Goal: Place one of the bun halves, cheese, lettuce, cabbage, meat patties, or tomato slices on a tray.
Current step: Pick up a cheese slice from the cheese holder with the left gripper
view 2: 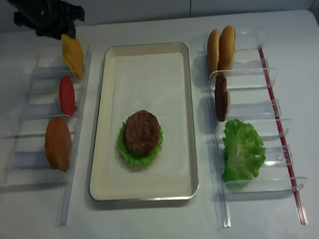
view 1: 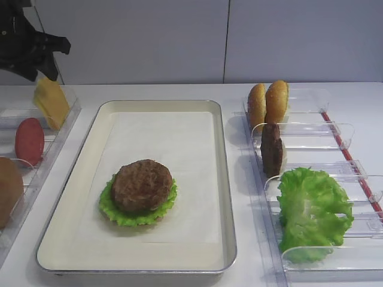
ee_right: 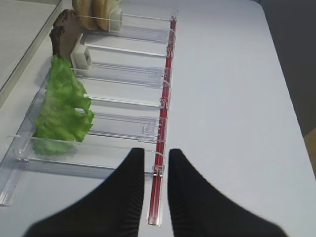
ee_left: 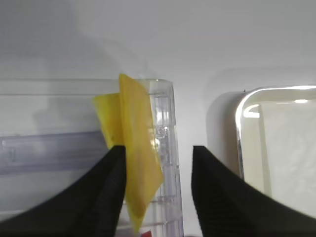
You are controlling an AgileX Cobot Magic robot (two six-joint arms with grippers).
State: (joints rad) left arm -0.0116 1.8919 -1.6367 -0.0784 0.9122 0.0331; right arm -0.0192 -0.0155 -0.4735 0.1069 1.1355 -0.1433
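Tray [view 1: 221,179]: cream-white, paper-lined, in the middle of the white table, between two clear plastic racks.
On tray: one meat patty [view 1: 142,185] lying flat on a frilly lettuce leaf [view 1: 111,209], around the middle of the liner.
Left gripper [ee_left: 157,168]: at the far end of the left rack [view 2: 75,144], jaws partly open; the cheese slice [ee_left: 136,168] hangs between the fingers, its face against the left finger [ee_left: 106,192], well clear of the right one. Whether it is truly held or only leaning there, I cannot tell.
Cheese, overhead: yellow-orange slice tilted, just under the black gripper, over the rack's far slot, beside the tray's far-left corner.
Left rack, other items: red tomato slice [view 2: 67,94] standing on edge in the middle; bun half [view 2: 58,143] nearer the front.
Right gripper [ee_right: 156,163]: seen only from the wrist view, fingers drawn close with a thin gap, nothing between them; it hovers short of the near end of the right rack's [ee_right: 123,74] red rail [ee_right: 165,98].
Right rack: two bun halves [view 1: 268,103] upright at the far end, a dark patty [view 1: 271,149] on edge in front of them, a big lettuce leaf [view 1: 312,212] nearest.
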